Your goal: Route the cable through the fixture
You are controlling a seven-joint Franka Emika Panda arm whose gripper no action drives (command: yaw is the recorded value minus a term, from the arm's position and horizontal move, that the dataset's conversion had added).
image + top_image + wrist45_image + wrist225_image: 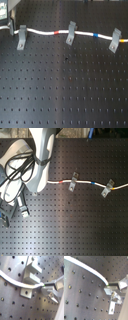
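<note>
The white cable (45,32) runs across the black board, with a red band (56,32) and a blue band (95,35). It passes the middle clip (71,33) and the right clip (115,40). My gripper (44,285) is shut on the cable partway along, right beside the left clip (31,276). In the first wrist view the cable (15,280) lies across that clip's lower front; I cannot tell if it sits in the slot. In the first exterior view the gripper (11,26) is at the far left, just past the left clip (22,37). The second wrist view shows the cable (91,271) curving into the gripper (108,286).
The black perforated board (65,85) stretches wide in front of the clips. In the second exterior view the arm's white body (30,163) and its black hoses cover the second exterior view's left side, hiding the cable's left part. Part of my gripper shows at the back left.
</note>
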